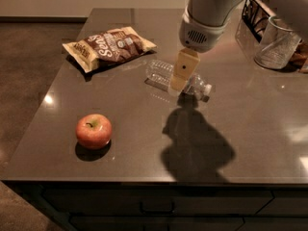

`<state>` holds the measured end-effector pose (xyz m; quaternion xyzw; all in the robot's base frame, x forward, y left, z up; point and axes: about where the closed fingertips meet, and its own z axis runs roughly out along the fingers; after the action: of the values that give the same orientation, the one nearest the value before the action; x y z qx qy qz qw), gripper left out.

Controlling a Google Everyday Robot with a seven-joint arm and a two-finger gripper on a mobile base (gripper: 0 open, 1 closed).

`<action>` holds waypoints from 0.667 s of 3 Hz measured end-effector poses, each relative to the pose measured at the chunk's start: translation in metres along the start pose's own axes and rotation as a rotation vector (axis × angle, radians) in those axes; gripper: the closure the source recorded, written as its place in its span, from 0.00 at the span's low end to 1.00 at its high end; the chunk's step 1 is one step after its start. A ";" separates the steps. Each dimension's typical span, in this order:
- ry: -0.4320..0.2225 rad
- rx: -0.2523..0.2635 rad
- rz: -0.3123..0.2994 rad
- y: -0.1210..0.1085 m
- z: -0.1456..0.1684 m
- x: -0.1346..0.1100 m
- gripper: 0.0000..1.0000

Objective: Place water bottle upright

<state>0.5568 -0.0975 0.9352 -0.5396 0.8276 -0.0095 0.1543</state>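
The water bottle (162, 74) lies on its side in the middle of the dark table, its white cap (207, 88) pointing right and toward the front. My gripper (179, 81) hangs from the white arm right over the bottle's middle, its cream finger pointing down and covering the label band. It casts a dark shadow on the table in front of the bottle.
A chip bag (108, 45) lies at the back left. A red apple (94, 131) sits at the front left. A wide clear cup-shaped container (276, 44) stands at the back right, beside a dark wire rack (254, 12). The table's front edge (144, 181) runs below.
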 end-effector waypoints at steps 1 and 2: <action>0.056 0.005 0.020 -0.012 0.029 -0.015 0.00; 0.112 -0.019 0.038 -0.022 0.053 -0.016 0.00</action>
<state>0.5967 -0.0843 0.8929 -0.5239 0.8450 -0.0292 0.1028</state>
